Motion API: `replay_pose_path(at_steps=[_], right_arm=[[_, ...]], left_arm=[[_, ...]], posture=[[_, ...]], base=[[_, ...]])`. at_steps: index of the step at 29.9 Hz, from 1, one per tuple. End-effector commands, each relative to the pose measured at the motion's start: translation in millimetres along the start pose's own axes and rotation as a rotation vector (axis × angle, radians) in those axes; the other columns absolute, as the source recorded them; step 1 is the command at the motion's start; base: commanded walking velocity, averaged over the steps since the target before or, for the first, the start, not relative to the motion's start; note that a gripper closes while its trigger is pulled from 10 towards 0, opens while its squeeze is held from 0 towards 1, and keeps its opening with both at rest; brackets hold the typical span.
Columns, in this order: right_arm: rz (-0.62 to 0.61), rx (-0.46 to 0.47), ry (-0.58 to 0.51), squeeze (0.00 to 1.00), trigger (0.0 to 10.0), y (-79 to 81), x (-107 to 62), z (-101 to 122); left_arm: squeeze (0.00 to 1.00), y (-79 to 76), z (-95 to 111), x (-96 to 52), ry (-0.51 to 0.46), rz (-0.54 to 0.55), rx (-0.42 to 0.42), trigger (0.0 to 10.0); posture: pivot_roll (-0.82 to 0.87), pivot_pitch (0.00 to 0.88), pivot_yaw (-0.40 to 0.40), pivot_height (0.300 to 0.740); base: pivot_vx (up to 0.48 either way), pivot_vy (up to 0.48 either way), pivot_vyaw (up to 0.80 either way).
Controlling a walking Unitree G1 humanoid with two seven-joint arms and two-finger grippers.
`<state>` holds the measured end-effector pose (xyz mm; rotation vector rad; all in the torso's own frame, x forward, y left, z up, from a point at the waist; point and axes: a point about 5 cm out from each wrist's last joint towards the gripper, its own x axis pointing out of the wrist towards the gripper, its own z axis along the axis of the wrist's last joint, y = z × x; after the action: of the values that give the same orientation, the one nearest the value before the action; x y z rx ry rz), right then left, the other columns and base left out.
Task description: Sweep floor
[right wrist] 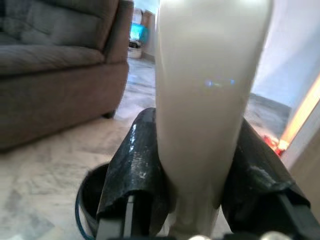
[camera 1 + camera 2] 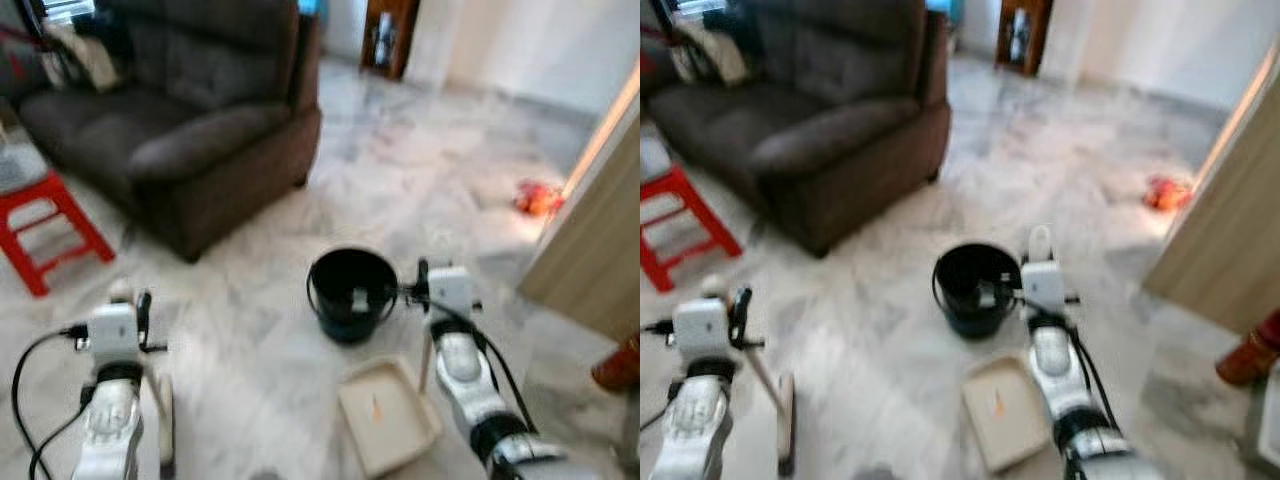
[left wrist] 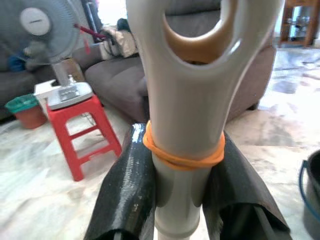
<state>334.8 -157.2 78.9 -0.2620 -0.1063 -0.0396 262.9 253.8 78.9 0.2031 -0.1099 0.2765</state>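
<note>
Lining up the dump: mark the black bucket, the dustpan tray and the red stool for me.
black bucket (image 2: 349, 262), left eye view, on its upper rim.
dustpan tray (image 2: 395, 428), left eye view, on its pale floor.
red stool (image 3: 75, 104), left wrist view, on its seat edge.

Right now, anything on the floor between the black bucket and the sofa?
No. In the left eye view, bare marble floor lies between the black bucket and the sofa.
</note>
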Motion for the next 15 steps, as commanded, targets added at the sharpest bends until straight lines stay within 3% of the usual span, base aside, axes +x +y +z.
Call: replay_pose_path(at_steps=[1,8,15], right_arm=[[-0.023,-0.014,-0.019,0.0,10.0,-9.7,2.3,2.7],[-0.025,-0.004,-0.006,0.0,10.0,-10.2,2.5,1.6],[-0.019,-0.009,0.005,0.0,10.0,-8.9,3.2,1.0]], left_arm=[[0.0,-4.6,11.5,6.4,-0.055,-0.007,-0.02,10.0],[0.0,-6.8,11.4,5.0,-0.055,-0.008,-0.026,10.0],[0.0,-7.6,11.8,5.4,-0.055,-0.012,-0.03,10.0]], posture=[[0.2,0.0,-0.053,0.74],[0.2,0.0,-0.056,0.74],[0.2,0.0,-0.056,0.74]], base=[[0.0,0.0,0.0],[0.0,0.0,0.0],[0.0,0.0,-0.75]])
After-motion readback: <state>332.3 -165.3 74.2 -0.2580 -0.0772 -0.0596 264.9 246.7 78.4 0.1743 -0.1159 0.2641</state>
